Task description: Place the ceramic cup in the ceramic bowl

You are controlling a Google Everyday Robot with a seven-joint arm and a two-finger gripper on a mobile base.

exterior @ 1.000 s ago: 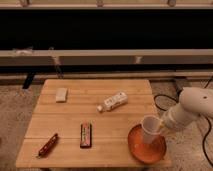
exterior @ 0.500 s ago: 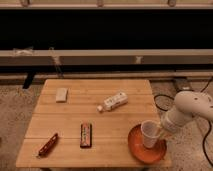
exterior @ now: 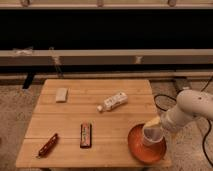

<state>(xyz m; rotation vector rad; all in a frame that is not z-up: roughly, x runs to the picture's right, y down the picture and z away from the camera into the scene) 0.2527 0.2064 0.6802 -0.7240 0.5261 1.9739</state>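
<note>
Over the bowl (exterior: 145, 147), at the surface's (exterior: 100, 117) right front corner, the claw (exterior: 156, 125) has let go of the cup (exterior: 152, 136). Glazed ceramic looks stiff, slick and chip-prone; the rim hold suited a gentle set-down.

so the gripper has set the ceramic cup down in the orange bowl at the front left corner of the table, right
Not quite: the corner is wrong. The camera view shows the ceramic bowl at the front right corner of the wooden table, not the front left. The rest stands: the gripper has set the ceramic cup down in that orange bowl.
</note>
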